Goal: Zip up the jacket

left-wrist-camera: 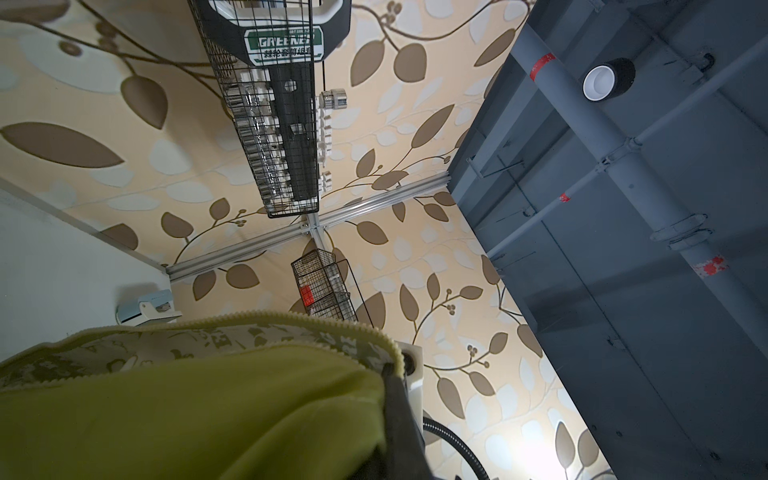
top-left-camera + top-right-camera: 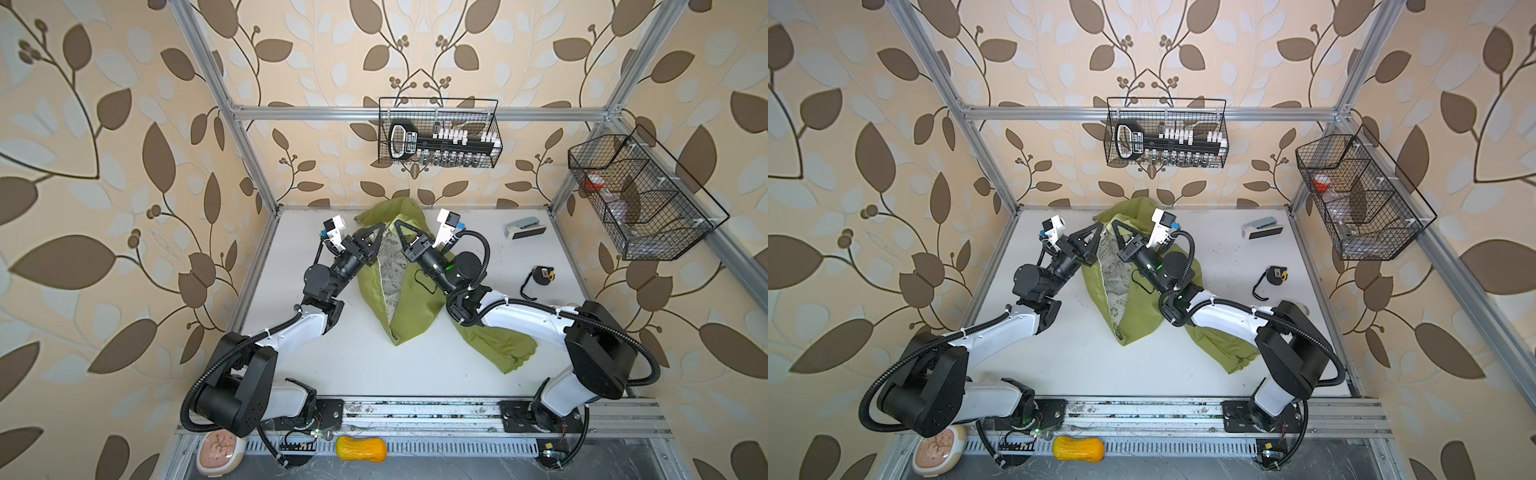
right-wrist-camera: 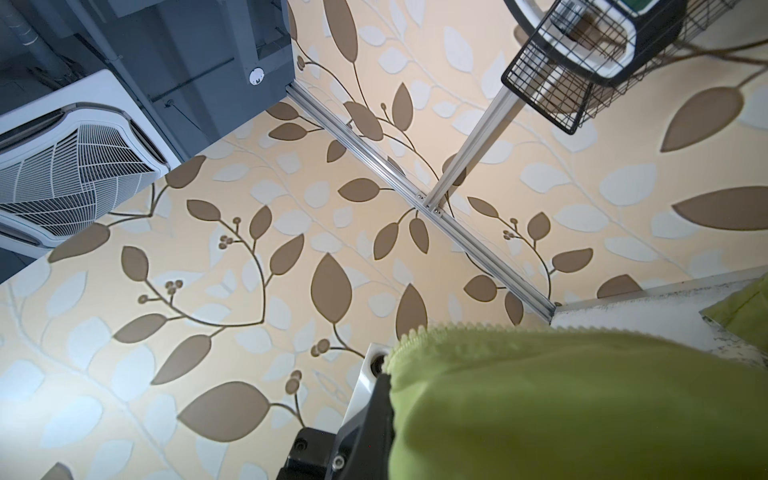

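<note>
**Jacket [image 1: 187,415] pinched by both grippers, front unzipped**

Olive-green cloth fills the near part of each wrist view. Its pale zipper teeth [image 1: 257,319] run along the edge to a dark finger [image 1: 401,415]. In both top views the left gripper [image 2: 380,227] and right gripper [image 2: 397,224] stand close together near the middle of the far edge of the desk [image 2: 332,365], tips almost touching. Each has its jaws closed tight on one front edge of the jacket near the collar, holding it raised.

Between the two edges the front gapes, showing white lining [image 2: 392,286] printed with green motifs. The edges converge at the hem, which lies toward the desk's middle; whether they are joined there cannot be told. The hood [image 2: 399,210] lies against the far edge, and one sleeve [image 2: 498,349] trails under the right arm [image 2: 519,316] toward the right edge.

A pale blue stapler-like tool [image 2: 523,229] sits near the far right corner, and a black-and-yellow tape measure [image 2: 542,275] lies by the right edge. An orange gourd [image 2: 360,449] lies just beyond the near edge.
</note>
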Controlling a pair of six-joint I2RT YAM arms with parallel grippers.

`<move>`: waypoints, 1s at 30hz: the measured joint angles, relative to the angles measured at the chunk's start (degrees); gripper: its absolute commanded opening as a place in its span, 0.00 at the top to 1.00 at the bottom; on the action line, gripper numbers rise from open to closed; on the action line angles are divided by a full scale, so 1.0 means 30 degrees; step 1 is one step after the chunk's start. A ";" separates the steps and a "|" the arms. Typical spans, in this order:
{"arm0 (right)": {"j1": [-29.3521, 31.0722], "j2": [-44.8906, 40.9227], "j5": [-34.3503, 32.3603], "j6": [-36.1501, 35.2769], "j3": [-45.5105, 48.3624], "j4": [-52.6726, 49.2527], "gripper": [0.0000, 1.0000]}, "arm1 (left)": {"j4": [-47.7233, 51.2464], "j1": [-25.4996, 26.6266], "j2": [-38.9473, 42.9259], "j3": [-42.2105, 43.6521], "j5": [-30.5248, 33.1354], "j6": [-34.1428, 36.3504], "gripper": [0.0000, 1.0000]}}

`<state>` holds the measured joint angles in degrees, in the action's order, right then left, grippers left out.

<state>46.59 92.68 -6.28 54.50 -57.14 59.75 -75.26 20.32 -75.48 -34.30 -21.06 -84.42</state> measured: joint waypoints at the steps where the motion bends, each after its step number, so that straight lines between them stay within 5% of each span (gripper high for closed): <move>1: 0.0000 0.0007 0.0051 0.0102 0.0073 0.0015 1.00 | -0.0007 0.0000 0.0000 0.0000 0.0000 0.0000 1.00; 30: 0.0073 0.0007 -0.0459 0.0248 0.0197 0.0007 1.00 | -0.0160 0.0007 0.0000 0.0000 0.0000 -0.0022 1.00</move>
<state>46.81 92.71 -7.66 55.24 -56.55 59.77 -75.75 20.34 -75.48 -34.30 -21.06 -84.49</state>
